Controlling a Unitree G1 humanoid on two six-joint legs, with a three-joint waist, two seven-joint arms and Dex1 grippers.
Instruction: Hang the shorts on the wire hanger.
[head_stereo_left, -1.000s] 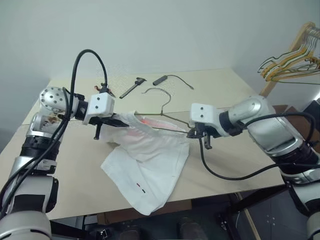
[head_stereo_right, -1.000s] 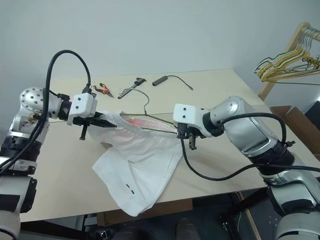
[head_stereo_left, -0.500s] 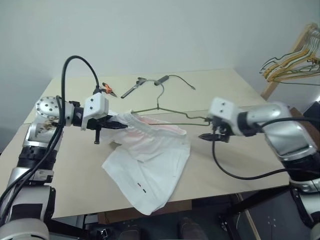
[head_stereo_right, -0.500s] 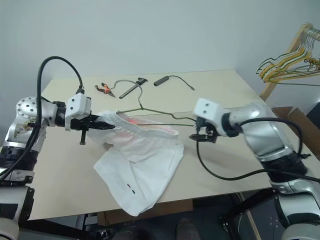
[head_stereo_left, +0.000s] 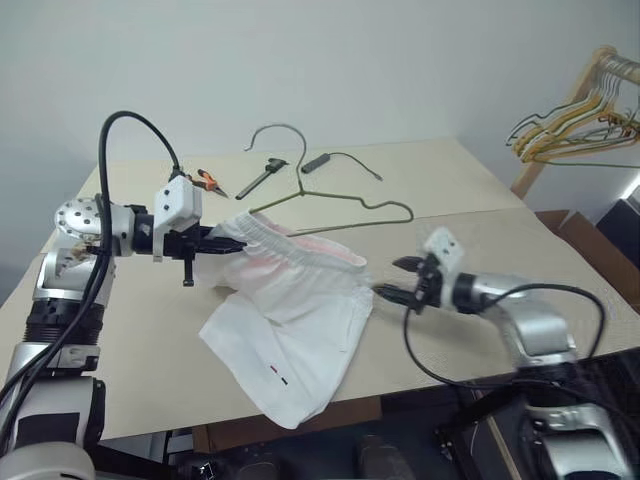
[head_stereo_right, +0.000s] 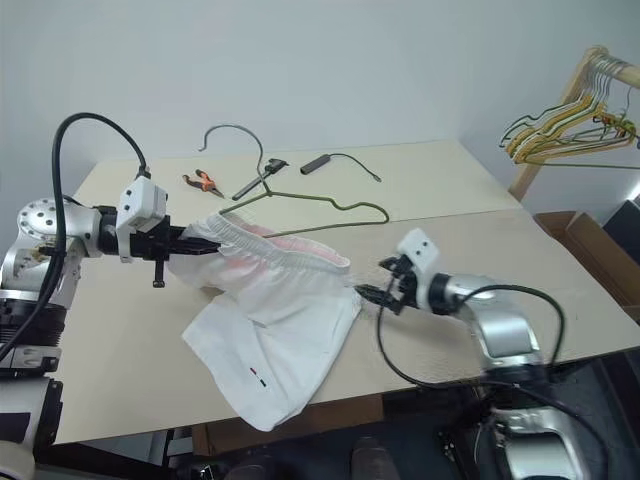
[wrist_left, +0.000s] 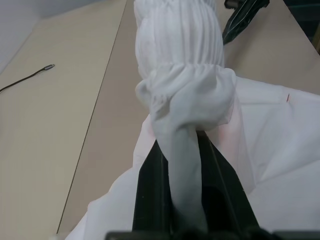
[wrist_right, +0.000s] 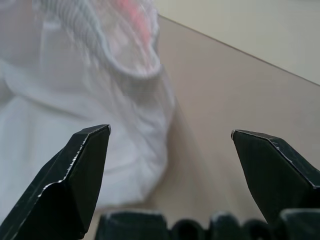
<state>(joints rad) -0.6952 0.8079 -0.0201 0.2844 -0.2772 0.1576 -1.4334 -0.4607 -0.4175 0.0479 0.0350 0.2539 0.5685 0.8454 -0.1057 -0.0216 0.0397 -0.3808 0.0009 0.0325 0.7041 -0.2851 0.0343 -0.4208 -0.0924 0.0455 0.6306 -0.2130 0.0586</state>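
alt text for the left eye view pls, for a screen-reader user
The left gripper is shut on the waistband of the white shorts, holding that end up off the beige table, with the wire hanger sticking out of the waistband. The open right gripper sits low by the shorts' other side, holding nothing.

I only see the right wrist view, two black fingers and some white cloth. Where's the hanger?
Observer: The hanger is behind the shorts. One end seems tucked into the waistband, and the hook sticks up toward the far side of the table.
Operator: Is anything holding the shorts?
Observer: Yes, the left gripper is shut on the waistband and holds that corner up off the table.
Operator: Where's my gripper, then?
Observer: The right gripper is low over the table, just off the shorts' right edge, holding nothing.
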